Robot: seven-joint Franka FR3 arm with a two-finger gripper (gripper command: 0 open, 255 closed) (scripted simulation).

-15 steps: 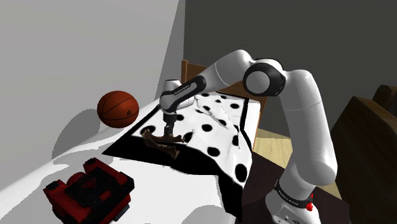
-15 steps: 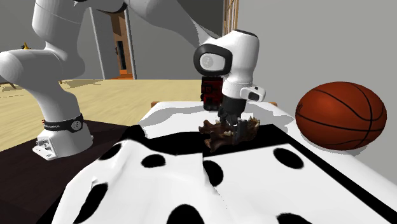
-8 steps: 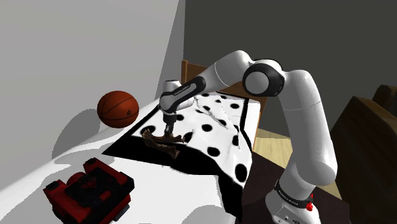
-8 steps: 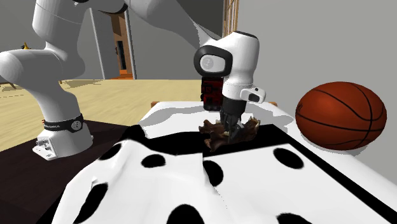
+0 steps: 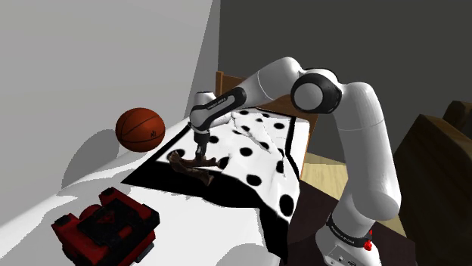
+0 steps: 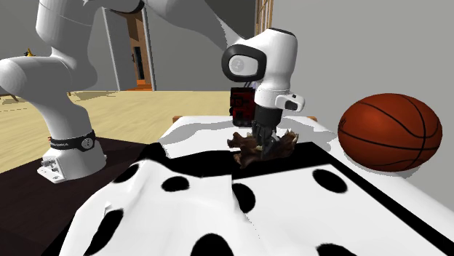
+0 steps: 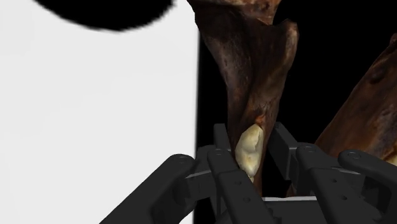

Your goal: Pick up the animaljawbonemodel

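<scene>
The black gripper [image 6: 263, 148] is clamped on the dark brown jawbone [image 6: 286, 142]. Bare black-and-white bedcover [image 6: 349, 190] separates the jawbone from the orange basketball [image 6: 389, 131].

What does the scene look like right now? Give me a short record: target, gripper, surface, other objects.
target: dark brown jawbone model with a pale tooth, just being lifted off a black patch of the cover
gripper: gripper pointing down onto the jawbone model, fingers clasping the bone at the tooth
surface: white cover with black spots
other objects: basketball beside the wall; red and black object near the shoulder view's lower left
</scene>
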